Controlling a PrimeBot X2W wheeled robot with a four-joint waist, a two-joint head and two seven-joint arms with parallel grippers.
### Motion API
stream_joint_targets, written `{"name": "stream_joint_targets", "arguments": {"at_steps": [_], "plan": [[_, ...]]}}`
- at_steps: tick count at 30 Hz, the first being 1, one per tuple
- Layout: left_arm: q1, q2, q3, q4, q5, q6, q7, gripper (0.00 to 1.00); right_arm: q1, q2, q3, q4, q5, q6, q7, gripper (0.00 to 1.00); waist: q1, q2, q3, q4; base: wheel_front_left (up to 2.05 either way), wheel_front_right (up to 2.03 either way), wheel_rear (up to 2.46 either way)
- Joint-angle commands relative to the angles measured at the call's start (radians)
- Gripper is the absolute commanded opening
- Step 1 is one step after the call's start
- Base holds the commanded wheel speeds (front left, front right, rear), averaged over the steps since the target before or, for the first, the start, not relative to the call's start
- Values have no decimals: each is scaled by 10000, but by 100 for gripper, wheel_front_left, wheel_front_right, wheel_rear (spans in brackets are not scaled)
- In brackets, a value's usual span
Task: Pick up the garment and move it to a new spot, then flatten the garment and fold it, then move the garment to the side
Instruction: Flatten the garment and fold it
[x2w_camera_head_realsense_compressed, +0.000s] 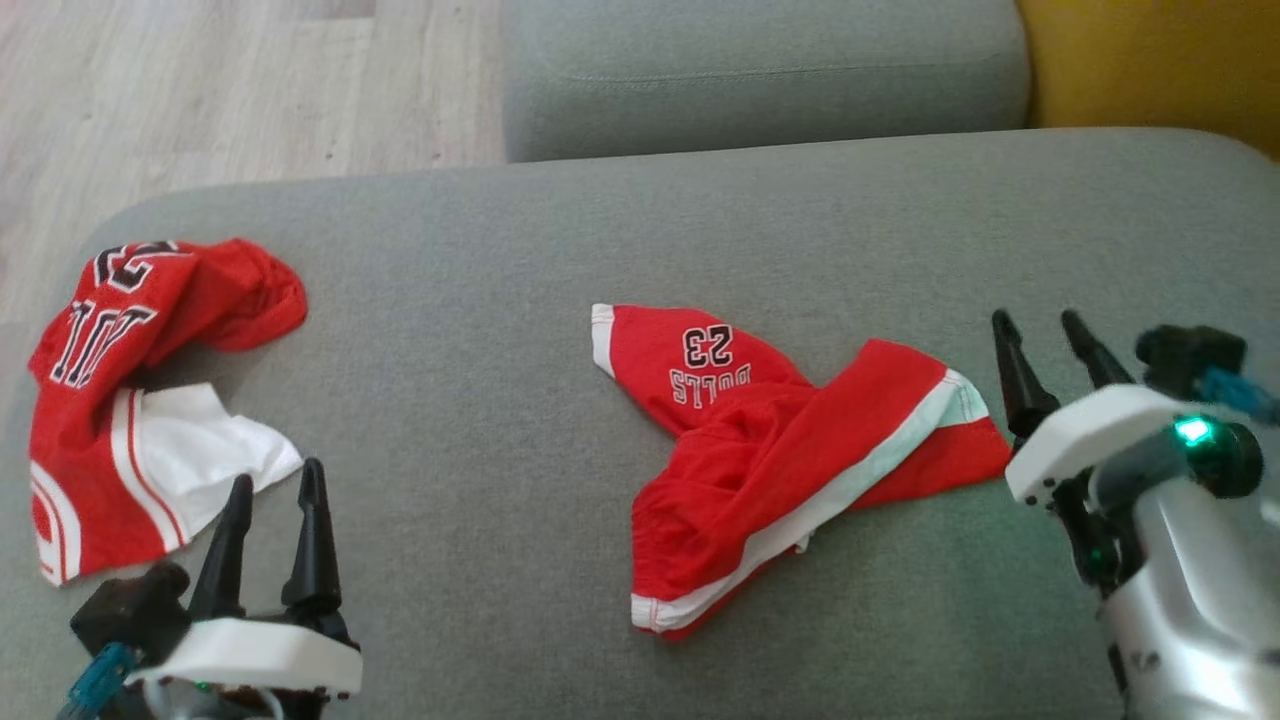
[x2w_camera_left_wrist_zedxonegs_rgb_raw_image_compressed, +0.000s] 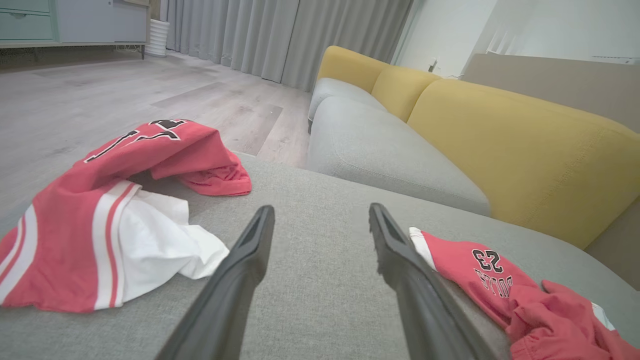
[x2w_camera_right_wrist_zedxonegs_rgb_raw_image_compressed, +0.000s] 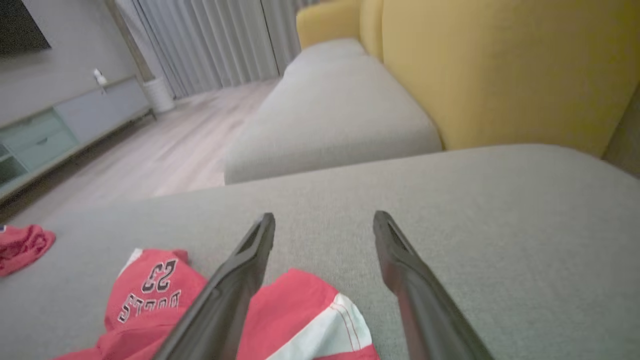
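Head view: the red Bulls shorts (x2w_camera_head_realsense_compressed: 770, 450) lie crumpled in the middle of the grey sofa seat (x2w_camera_head_realsense_compressed: 470, 400), with the number 23 facing up. The right gripper (x2w_camera_head_realsense_compressed: 1037, 335) hovers just right of them, fingers spread and empty. The left gripper (x2w_camera_head_realsense_compressed: 275, 500), at near left, is also spread and empty, beside a rumpled red-and-white jersey (x2w_camera_head_realsense_compressed: 110, 400).

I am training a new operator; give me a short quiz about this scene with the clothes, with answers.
1. True or false: the jaws on the right arm are shut on the red shorts.
2. Which number is printed on the shorts? A) 32 B) 23 C) 13
3. Fill in: the jersey lies nearer the robot's ____ arm.
Key: 1 false; 2 B; 3 left.
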Motion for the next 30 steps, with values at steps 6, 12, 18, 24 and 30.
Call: {"name": "stream_joint_targets", "arguments": {"at_steps": [6,12,18,24,30], "plan": [[-312,6,127,-428,163,-153,-93,100,1168,446,31,-2042,-142,-7,-1339,100,0,0,-49,-208,0,0,0],[-519,-106,-307,-579,-426,-377,804,100,1744,351,212,-2672,-67,-7,-2110,100,0,0,5,-308,0,0,0],[-793,-86,-1970,-395,-1727,-774,4684,100,1936,252,275,-2961,-24,-7,-2349,100,0,0,85,-476,0,0,0],[-1305,37,-3035,-225,-2742,-901,6562,100,1875,248,315,-3022,-49,-7,-2347,100,0,0,279,-690,0,0,0],[-2138,134,-3503,532,-3226,-930,6692,100,1712,262,373,-3082,-80,-7,-2376,100,0,0,561,-1004,0,0,0]]}}
